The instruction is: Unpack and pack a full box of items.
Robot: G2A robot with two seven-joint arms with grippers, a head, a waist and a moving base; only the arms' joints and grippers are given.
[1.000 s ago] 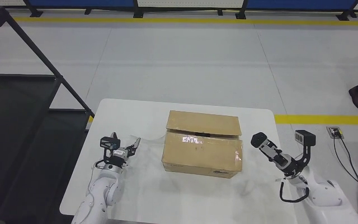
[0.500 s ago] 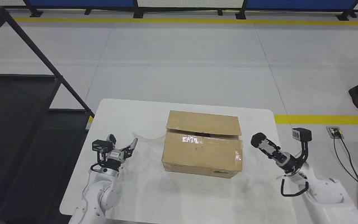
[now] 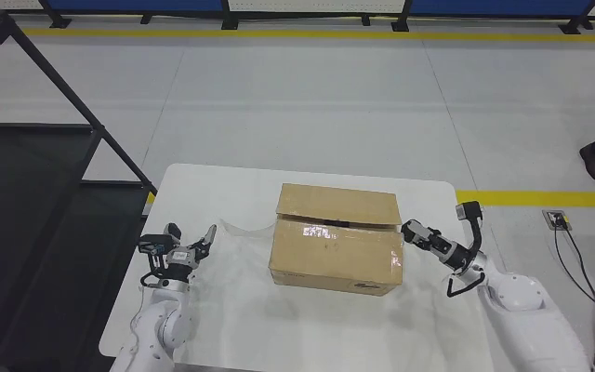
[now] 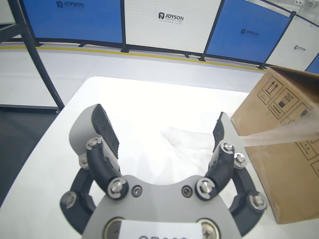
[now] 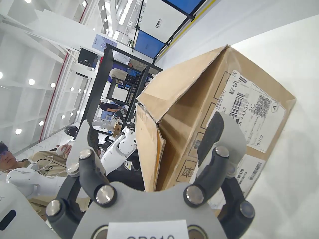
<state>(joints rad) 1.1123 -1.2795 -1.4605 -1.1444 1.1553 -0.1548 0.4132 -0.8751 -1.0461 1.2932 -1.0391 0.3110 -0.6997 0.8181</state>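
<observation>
Facing the box (image 5: 189, 88) at its edge, right jaws spread.

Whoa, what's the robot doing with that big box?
It looks like it's getting set to open the box on the table. The right gripper is open at one end of the box, with the edge of a loose flap between its fingers. The left gripper is open too, off to the other side, holding nothing. A strip of clear tape trails from the box toward it. The top flaps aren't folded back yet.
</observation>
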